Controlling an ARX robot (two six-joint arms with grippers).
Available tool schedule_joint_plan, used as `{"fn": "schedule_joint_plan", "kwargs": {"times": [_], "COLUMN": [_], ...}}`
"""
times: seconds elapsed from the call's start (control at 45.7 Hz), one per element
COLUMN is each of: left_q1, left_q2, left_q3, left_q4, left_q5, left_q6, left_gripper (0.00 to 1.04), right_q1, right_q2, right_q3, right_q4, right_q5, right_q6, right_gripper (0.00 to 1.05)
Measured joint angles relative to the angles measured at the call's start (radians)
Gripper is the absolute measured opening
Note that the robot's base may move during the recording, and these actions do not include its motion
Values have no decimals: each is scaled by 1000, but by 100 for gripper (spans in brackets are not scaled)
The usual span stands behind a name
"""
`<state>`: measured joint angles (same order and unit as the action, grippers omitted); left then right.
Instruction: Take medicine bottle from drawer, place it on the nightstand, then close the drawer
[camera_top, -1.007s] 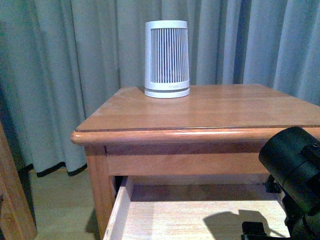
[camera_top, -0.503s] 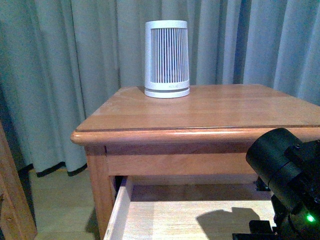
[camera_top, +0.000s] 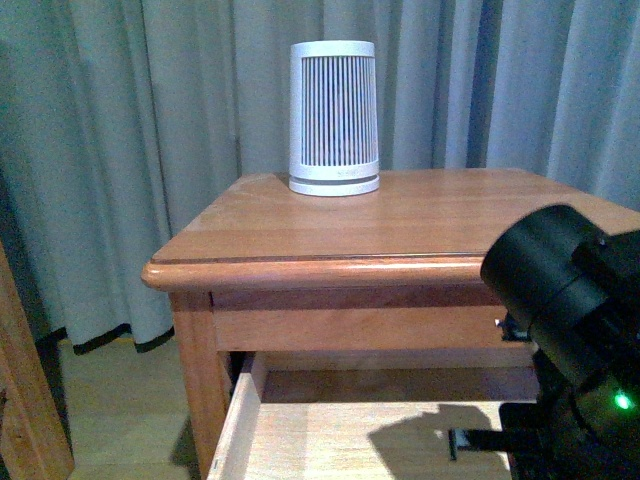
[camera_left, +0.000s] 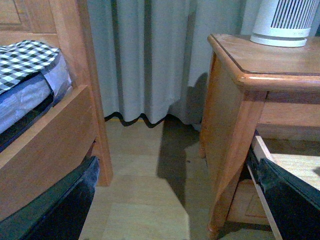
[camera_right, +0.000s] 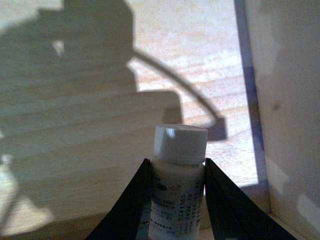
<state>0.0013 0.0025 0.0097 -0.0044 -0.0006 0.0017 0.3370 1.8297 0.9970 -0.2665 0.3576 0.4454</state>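
Note:
In the right wrist view the small white medicine bottle (camera_right: 177, 185), printed label and round cap, sits clamped between the two dark fingers of my right gripper (camera_right: 176, 197), above the pale wood floor of the open drawer (camera_right: 90, 125). The front view shows the black right arm (camera_top: 570, 330) over the pulled-out drawer (camera_top: 330, 440) under the nightstand (camera_top: 400, 225) top; the bottle is hidden there. My left gripper (camera_left: 180, 200) is open beside the nightstand (camera_left: 235, 100), over the floor, nothing between its fingers.
A large white ribbed cylinder (camera_top: 334, 118) stands at the back of the nightstand top. Grey curtains (camera_top: 150, 120) hang behind. A wooden bed frame (camera_left: 55, 130) with checked bedding is to the left, with a strip of floor (camera_left: 145, 190) between it and the nightstand.
The right arm has risen and shifted left over the open drawer, and its shadow on the drawer floor has moved left with it.

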Motion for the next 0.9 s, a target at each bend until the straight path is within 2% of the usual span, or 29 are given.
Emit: {"fn": "schedule_joint_plan", "kwargs": {"times": [0.219,0.35,0.438,0.503,0.591,0.7,0.81,0.897], "left_q1": [0,0,0,0,0,0,0,0], "left_q2": [0,0,0,0,0,0,0,0], "left_q3": [0,0,0,0,0,0,0,0], "left_q4": [0,0,0,0,0,0,0,0], "left_q5": [0,0,0,0,0,0,0,0], "left_q6": [0,0,0,0,0,0,0,0], "left_gripper": [98,98,98,98,98,98,98,98], "right_q1": [84,172,193,179,138,89,27,-2], "right_q2": [-165,-313,-399,-460,-492,-475,-394,-324], "right_q3": [-11,-70,-101,-106,-89,-43,61,126], "right_q4": [11,47,103,205,278,299,291,295], "right_q5": [75,160,220,274,274,237,155,142], "right_q6": [-2,-26,-72,-141,-207,-250,-260,-255], "right_gripper": [26,26,26,26,26,26,26,26]}}
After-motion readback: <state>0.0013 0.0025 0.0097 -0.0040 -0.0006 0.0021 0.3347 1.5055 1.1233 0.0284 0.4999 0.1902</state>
